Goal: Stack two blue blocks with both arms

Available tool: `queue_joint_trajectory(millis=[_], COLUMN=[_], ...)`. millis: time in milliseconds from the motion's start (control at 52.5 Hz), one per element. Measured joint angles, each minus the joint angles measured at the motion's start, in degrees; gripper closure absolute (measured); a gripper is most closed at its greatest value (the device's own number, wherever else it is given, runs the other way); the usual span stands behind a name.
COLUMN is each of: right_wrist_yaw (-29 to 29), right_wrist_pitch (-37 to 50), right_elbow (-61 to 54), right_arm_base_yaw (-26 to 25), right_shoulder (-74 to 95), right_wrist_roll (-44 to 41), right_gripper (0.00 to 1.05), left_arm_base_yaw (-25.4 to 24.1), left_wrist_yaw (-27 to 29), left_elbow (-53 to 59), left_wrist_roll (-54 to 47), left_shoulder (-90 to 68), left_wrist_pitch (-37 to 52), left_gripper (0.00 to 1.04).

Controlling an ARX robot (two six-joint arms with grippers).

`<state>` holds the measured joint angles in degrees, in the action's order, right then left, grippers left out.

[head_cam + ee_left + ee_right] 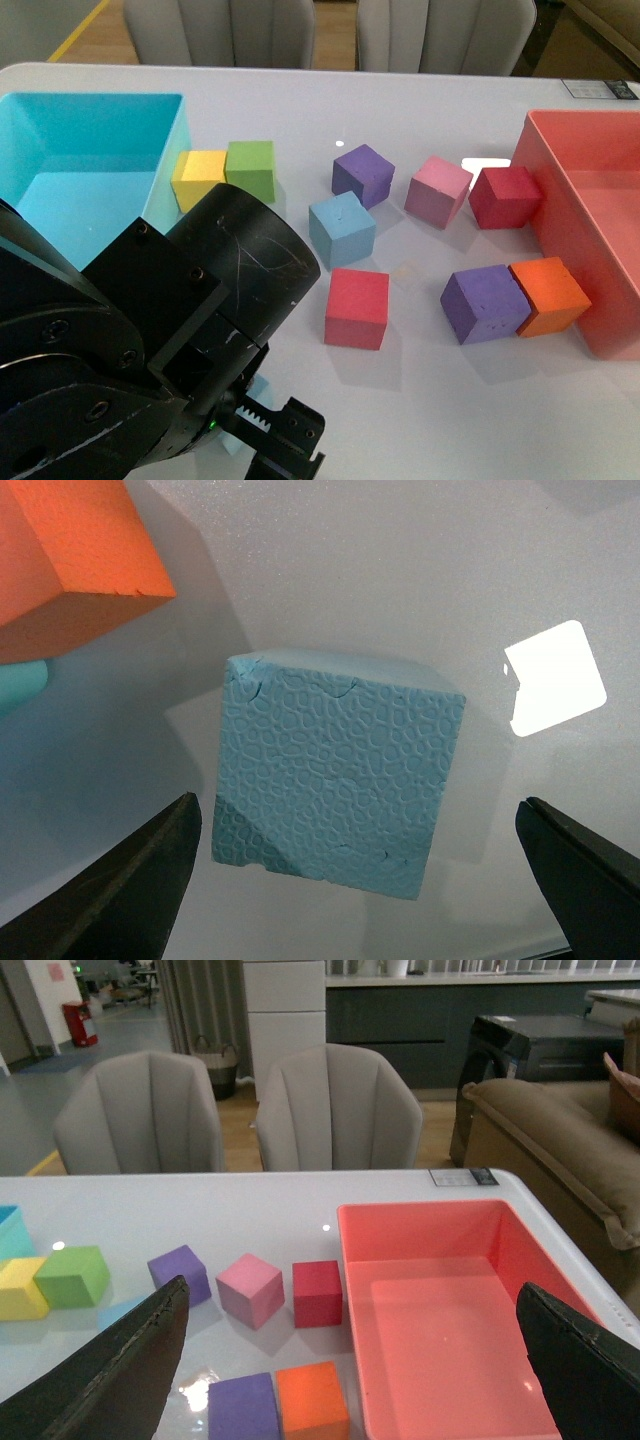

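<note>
So the left hand (357, 802) is wide open, fully released. One blue block (335, 780) sits on the table (400, 570) right between its two black fingers (130, 880), and neither finger is touching it. In the front view the left arm (150, 330) covers nearly all of that block, down by the near edge of the table toward the left corner. The left wrist view also shows an orange block (70, 560) close by, not touching the blue one.

The other blue block (342, 228) is out around the middle of the table, free on all sides. There's a purple block (363, 173) just beyond it toward the far edge and a red block (357, 307) near it on the near-edge side.

The right hand (352, 1290) is open too, with nothing between its fingers. It's up above the table, looking over the salmon bin (420, 1206) along the right edge.

Other stuff: a yellow block (200, 178) and a green block (251, 168) sit side by side against the turquoise bin (165, 170) at the far left corner. A pink block (438, 190) and a dark red block (505, 196) are over toward the salmon bin.
</note>
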<state>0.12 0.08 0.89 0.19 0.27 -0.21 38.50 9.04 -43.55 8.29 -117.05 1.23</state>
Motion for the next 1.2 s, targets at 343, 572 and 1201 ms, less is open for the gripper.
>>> queue_joint_trajectory(millis=[343,572,1201], right_wrist_yaw=[0.00,0.00,0.00], right_wrist_pitch=[0.00,0.00,0.00], right_elbow=[0.00,0.00,0.00], right_arm_base_yaw=[0.00,0.00,0.00], right_shoulder=[0.00,0.00,0.00], right_wrist_roll=[0.00,0.00,0.00], right_gripper=[0.09,0.09,0.09], left_arm_base_yaw=[0.00,-0.04,0.00], left_wrist_yaw=[0.17,0.37,0.42], left_elbow=[-1.57,-2.36,-2.73], left_wrist_roll=[-0.39,-0.68,-0.11], left_shoulder=[-2.60,-3.63,-4.59], left_wrist_pitch=[0.59,0.63,0.63], left_gripper=[0.09,0.09,0.57])
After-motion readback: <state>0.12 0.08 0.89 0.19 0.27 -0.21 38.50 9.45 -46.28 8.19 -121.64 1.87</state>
